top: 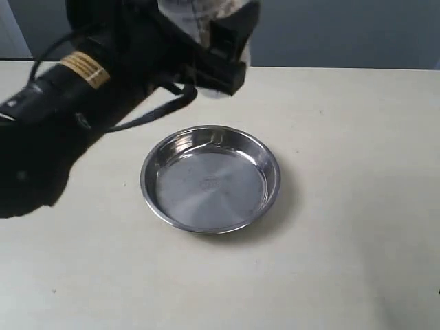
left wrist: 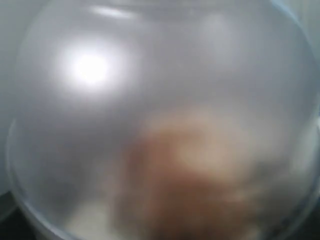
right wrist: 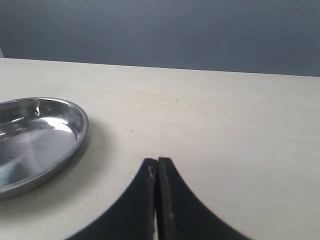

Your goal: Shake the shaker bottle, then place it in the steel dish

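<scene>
- The bottle (top: 192,17) is up in the air, past the dish (top: 210,180). The left claw (top: 223,65) pinches it.
- Brown bits (left wrist: 185,175) lie inside the foggy bottle.
- The dish sits on the bench (top: 344,227), and its shiny flat bottom shows.
- The right claw (right wrist: 157,167) is pressed together, well above the bench, near the dish.
- A yellow label (top: 84,67) on the left arm (top: 55,124) is too small to read.

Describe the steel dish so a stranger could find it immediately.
Start with the pale table; near its middle sits the steel dish, round and shallow. It is the only shiny metal thing there, and empty, unlike the frosted shaker bottle gripped by the black arm behind it.
</scene>
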Controlling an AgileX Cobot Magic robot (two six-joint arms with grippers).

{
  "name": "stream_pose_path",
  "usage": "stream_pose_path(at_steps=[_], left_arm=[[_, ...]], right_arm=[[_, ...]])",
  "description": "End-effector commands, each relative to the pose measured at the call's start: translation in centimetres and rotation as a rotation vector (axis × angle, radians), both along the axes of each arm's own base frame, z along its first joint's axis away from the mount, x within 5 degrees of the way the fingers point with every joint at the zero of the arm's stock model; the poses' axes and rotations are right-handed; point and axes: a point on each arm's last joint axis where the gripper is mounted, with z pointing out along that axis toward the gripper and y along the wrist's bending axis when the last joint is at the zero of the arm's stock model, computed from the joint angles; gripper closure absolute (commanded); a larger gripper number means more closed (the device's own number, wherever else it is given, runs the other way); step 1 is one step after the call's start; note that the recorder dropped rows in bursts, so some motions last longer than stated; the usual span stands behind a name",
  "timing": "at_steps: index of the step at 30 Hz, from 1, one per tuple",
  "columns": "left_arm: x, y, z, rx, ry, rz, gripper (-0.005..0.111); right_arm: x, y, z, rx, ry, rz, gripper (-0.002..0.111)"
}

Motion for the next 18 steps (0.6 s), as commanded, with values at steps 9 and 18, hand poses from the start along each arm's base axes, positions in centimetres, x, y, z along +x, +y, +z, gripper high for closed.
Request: stream_pose_path(at_steps=[9,18], left_arm=[[-2.4,-1.9,4.5,0.003,-0.170,-0.142,0.107],[0.1,-1.5,-3.8,0.079,0.147,-0.018,0.107]], right_arm=[[0.0,0.0,0.1,-0.002,-0.016,-0.001,0.109],[0.0,0.0,0.1,-0.002,-0.016,-0.001,0.109]])
